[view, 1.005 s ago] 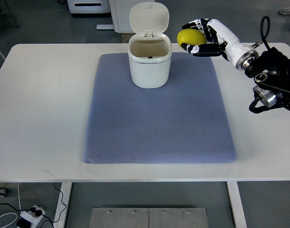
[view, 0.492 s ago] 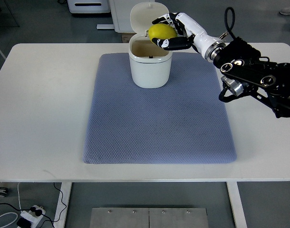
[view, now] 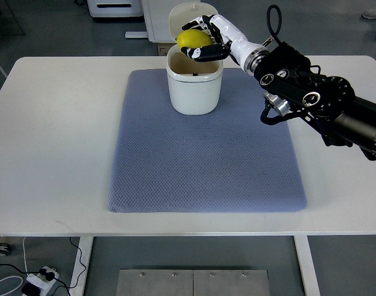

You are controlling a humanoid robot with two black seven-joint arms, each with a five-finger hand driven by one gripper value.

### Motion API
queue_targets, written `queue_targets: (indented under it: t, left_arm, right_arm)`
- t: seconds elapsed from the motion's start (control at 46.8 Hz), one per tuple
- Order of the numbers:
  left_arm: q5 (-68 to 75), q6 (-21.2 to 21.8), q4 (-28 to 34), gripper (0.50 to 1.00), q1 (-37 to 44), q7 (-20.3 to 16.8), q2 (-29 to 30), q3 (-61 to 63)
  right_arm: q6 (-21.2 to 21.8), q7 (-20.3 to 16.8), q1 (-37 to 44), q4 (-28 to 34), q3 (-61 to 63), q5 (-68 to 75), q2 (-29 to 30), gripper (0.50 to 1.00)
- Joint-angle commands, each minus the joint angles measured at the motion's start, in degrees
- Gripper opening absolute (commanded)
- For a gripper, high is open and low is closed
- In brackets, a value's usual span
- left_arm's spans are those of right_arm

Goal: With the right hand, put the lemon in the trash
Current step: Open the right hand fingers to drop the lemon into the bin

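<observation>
The lemon is sitting in the right hand, whose fingers are curling tight around it. Directly beneath the hand, the bin is standing open on a mat covering the surface.

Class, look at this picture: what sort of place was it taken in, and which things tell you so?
Probably a robotics lab or test room: a plain white table bearing a grey mat, a grey floor with a power strip, and white equipment behind.
</observation>
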Motion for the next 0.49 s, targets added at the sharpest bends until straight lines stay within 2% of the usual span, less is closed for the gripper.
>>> queue_targets:
  t: [0.0, 0.064, 0.15, 0.214, 0.257, 0.321, 0.47]
  left_arm:
    - [0.0, 0.0, -0.02, 1.0, 0.0, 0.0, 0.0, 0.0]
    - [0.0, 0.0, -0.02, 1.0, 0.0, 0.0, 0.0, 0.0]
    - [0.0, 0.0, -0.02, 1.0, 0.0, 0.0, 0.0, 0.0]
    - [0.0, 0.0, -0.02, 1.0, 0.0, 0.0, 0.0, 0.0]
    - [0.0, 0.0, -0.02, 1.0, 0.0, 0.0, 0.0, 0.0]
    - [0.0, 0.0, -0.02, 1.0, 0.0, 0.0, 0.0, 0.0]
    - [0.0, 0.0, -0.02, 1.0, 0.0, 0.0, 0.0, 0.0]
  right_arm:
    - [0.0, 0.01, -0.02, -0.51, -0.01, -0.01, 0.28, 0.658]
    - [-0.09, 0.01, -0.11, -0.68, -0.01, -0.01, 0.37, 0.7]
    - [-0.09, -0.34, -0.2, -0.68, -0.01, -0.01, 0.37, 0.796]
    - [-0.09, -0.7, -0.29, -0.68, -0.01, -0.01, 0.37, 0.836]
    - [-0.09, -0.78, -0.37, -0.68, 0.08, -0.01, 0.37, 0.884]
    - [-0.17, -0.78, -0.46, -0.68, 0.17, -0.01, 0.37, 0.985]
    - [-0.17, -0.78, -0.55, -0.59, 0.43, -0.01, 0.37, 1.0]
